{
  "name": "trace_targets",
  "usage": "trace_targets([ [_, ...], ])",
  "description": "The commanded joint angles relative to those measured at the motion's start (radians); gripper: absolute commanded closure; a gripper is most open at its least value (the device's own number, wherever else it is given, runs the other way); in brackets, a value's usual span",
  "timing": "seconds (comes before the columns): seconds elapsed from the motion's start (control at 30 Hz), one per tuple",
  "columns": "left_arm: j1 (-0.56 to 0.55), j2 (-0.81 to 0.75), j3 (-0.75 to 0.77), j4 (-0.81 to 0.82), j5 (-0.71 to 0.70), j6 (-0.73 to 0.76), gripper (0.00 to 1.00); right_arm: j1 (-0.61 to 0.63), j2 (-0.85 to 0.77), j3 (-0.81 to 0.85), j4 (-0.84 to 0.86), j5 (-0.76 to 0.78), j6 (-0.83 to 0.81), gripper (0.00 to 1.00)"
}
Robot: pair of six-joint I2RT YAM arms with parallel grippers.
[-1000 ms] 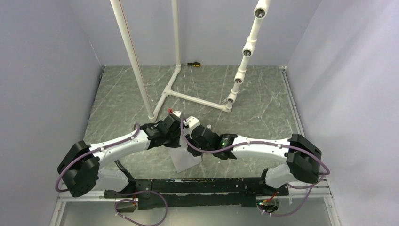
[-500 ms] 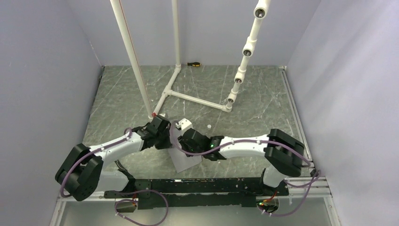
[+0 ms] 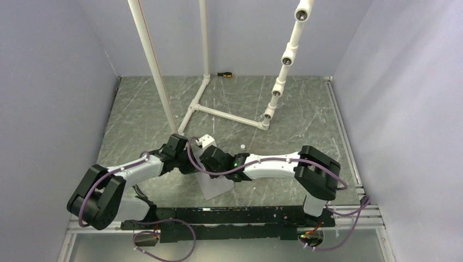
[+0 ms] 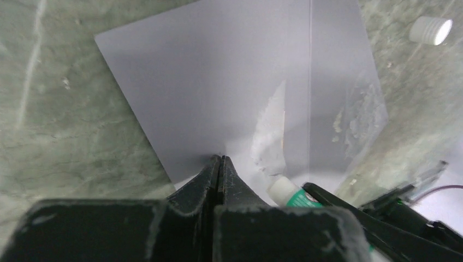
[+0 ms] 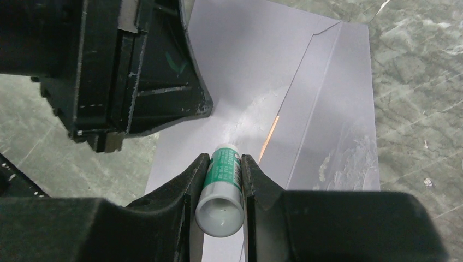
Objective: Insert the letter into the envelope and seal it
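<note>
The grey envelope (image 3: 216, 186) lies flat on the table with its flap open; it also shows in the left wrist view (image 4: 218, 82) and the right wrist view (image 5: 333, 109). Dried white smears mark the flap. The tan letter shows only as a thin orange sliver at the envelope's mouth (image 5: 271, 135). My left gripper (image 4: 219, 159) is shut, its tips resting on the envelope, in from its left edge. My right gripper (image 5: 225, 159) is shut on a green and white glue stick (image 5: 223, 185), whose white tip touches the paper beside the sliver.
A small white cap (image 4: 431, 30) lies on the table beyond the envelope (image 3: 242, 146). A white pipe frame (image 3: 218, 112) stands behind the arms, and a screwdriver (image 3: 224, 73) lies at the back wall. Both wrists sit very close together.
Both wrists have moved left. The right arm has stretched out further left and brought the glue stick in close beside the left gripper.
</note>
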Motion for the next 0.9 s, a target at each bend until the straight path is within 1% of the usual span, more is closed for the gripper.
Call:
trace_targets([
  [0.0, 0.031, 0.010, -0.035, 0.081, 0.085, -0.052, 0.97, 0.002, 0.025, 0.051, -0.030, 0.034, -0.013, 1.00],
  [0.1, 0.054, 0.014, -0.056, 0.081, 0.098, -0.065, 0.97, -0.003, 0.043, 0.065, -0.049, 0.055, -0.015, 1.00],
  [0.17, 0.062, 0.019, -0.058, 0.080, 0.102, -0.069, 0.97, -0.012, 0.053, 0.070, -0.056, 0.038, -0.011, 1.00],
  [0.3, 0.065, 0.035, -0.058, 0.084, 0.113, -0.069, 0.97, -0.022, 0.083, 0.081, -0.048, 0.014, -0.021, 1.00],
  [0.43, 0.070, 0.049, -0.056, 0.077, 0.113, -0.069, 0.97, -0.032, 0.121, 0.104, -0.052, 0.034, -0.020, 1.00],
  [0.67, 0.076, 0.026, -0.032, -0.027, 0.051, -0.026, 0.98, -0.064, 0.170, 0.153, -0.082, 0.043, -0.035, 1.00],
  [0.87, 0.089, 0.044, -0.041, -0.010, 0.065, -0.041, 0.98, -0.048, 0.144, 0.087, -0.101, -0.016, -0.047, 1.00],
])
